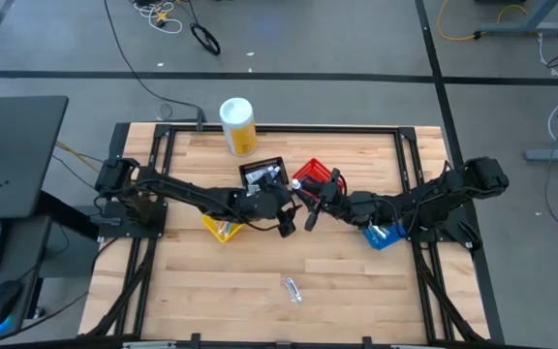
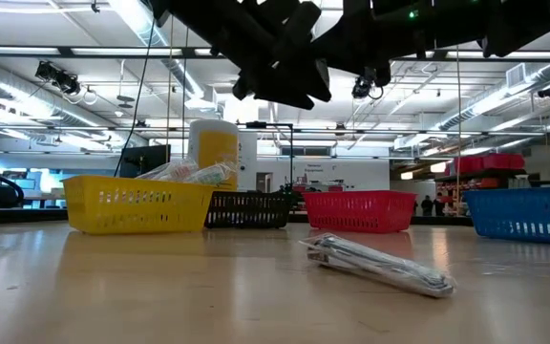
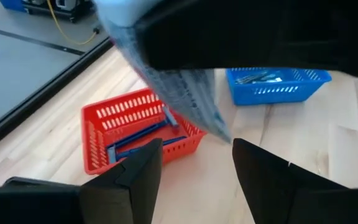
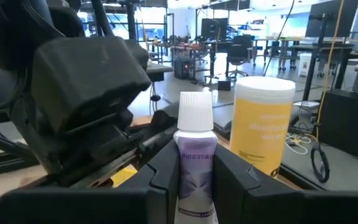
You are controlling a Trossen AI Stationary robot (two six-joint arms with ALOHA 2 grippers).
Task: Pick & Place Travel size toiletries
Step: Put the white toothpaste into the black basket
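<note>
- From above, both arms met over the table's (image 1: 356, 281) middle: the left gripper (image 1: 286, 225) beside the yellow basket (image 1: 223, 229), the right gripper (image 1: 312, 215) just beside it, near the red basket (image 1: 314, 175).
- Only the right wrist view showed the right gripper (image 4: 196, 163) clamped on an upright tube (image 4: 196, 163) with a white cap, the canister (image 4: 261, 122) behind it.
- The left wrist view alone showed the left fingers (image 3: 136, 177) spread apart with nothing between them, the tube's crimped end (image 3: 188, 93) slanting just above.
- That view also revealed blue razors (image 3: 138, 138) in the red basket and small items in the blue basket (image 3: 277, 84).
- The low view gave a clear wrapped packet (image 2: 378, 264) lying alone on the bare wood, and packets (image 2: 184, 173) poking above the yellow basket's rim.
- The black basket (image 1: 263, 172) sat below the canister.
</note>
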